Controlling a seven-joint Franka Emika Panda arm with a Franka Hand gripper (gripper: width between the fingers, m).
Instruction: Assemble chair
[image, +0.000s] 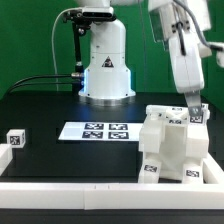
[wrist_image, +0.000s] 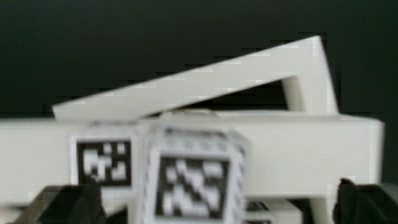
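The chair (image: 172, 148) is a white blocky assembly with black-and-white tags, standing on the black table at the exterior view's right. My gripper (image: 196, 112) hangs just above its far right top corner. In the wrist view a narrow tagged chair piece (wrist_image: 192, 170) stands upright between my fingertips (wrist_image: 71, 205), in front of a white frame (wrist_image: 214, 90) with an angled bar. My gripper (wrist_image: 210, 206) is open, and both fingers stand apart from the tagged piece. A small loose white tagged block (image: 14, 138) lies at the exterior view's far left.
The marker board (image: 97, 131) lies flat mid-table in front of the robot base (image: 105, 70). A white border rail (image: 70, 190) runs along the front edge. Black cables trail from the base toward the exterior view's left.
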